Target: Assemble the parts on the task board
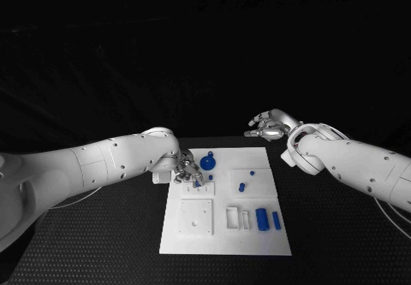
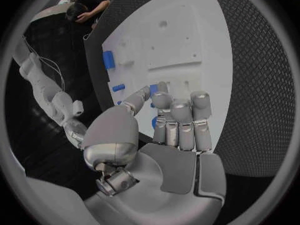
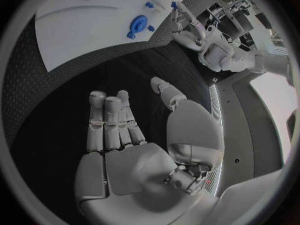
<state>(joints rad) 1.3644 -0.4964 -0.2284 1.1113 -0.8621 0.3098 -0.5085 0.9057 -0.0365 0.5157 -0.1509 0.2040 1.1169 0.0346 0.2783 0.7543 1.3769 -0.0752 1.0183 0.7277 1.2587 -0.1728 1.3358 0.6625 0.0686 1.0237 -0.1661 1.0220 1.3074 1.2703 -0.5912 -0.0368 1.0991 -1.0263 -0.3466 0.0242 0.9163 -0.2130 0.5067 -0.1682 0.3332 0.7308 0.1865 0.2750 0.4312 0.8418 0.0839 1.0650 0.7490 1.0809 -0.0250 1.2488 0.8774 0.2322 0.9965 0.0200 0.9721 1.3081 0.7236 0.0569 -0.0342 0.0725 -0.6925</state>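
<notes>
left hand [image 1: 187,170]: over task board [image 1: 224,240] upper left, fingers pinching small blue part [image 1: 199,183]; could slip or jam if misaligned. right hand [image 1: 269,127]: spread, empty, off board.

One white rectangular task board [image 1: 224,237] lies on one black bench [image 1: 94,249]. Blue parts counted on the board: one round disc-shaped piece [image 1: 209,161], two upright-lying cylinders [image 1: 262,219], one thick and one thin, and three small pegs [image 1: 242,187]. Two white arms are present, each carrying one silver hand.
</notes>
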